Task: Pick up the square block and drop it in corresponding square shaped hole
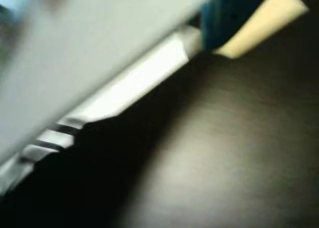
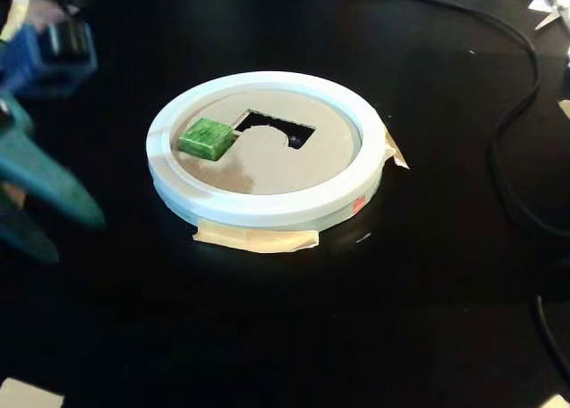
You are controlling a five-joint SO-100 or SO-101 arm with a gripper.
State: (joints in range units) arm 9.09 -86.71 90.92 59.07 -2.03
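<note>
Green block (image 2: 207,138) sits on the tan board (image 2: 267,163), left part inside the white rim (image 2: 267,214), looking partly sunk where the square hole would be; larger notched cutout (image 2: 276,128) just to its right. Gripper (image 2: 53,221) is a teal blur at the frame's left edge, clear of the board, w/ block up and to its right. Jaws look spread and empty, approx; wrist view too blurred to confirm.

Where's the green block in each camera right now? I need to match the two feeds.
Fixed view: the green block sits on the left part of the tan board, inside the white rim.
Wrist view: not in it; the picture is blurred.
Shared landmark: none clear.
</note>
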